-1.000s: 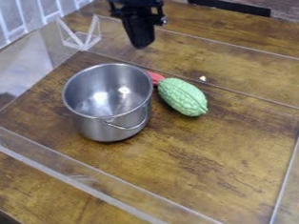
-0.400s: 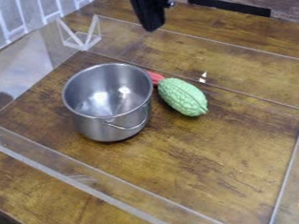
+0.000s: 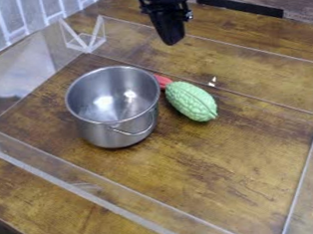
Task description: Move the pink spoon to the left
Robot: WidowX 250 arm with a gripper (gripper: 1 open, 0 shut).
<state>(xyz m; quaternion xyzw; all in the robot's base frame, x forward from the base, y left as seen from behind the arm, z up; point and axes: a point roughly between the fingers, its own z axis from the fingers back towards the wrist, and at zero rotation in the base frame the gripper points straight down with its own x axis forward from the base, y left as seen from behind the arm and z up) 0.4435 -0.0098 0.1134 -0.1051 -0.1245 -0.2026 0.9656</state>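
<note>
Only the reddish-pink tip of the pink spoon [image 3: 162, 81] shows, wedged between the steel pot [image 3: 113, 105] and the bumpy green vegetable [image 3: 190, 100]; the rest of it is hidden. My black gripper [image 3: 172, 36] hangs above and behind them, toward the far side of the table, pointing steeply down. Its fingers are pressed together with nothing between them. It is apart from the spoon, a little to the right of the tip in the picture.
A clear acrylic wall [image 3: 70, 184] frames the wooden table on the front and left. A clear triangular stand [image 3: 83, 36] sits at the back left. A thin white streak [image 3: 212, 82] lies just right of the vegetable.
The gripper has shifted to the right across the back of the table and sunk slightly. The pot, vegetable and spoon tip have not moved.
</note>
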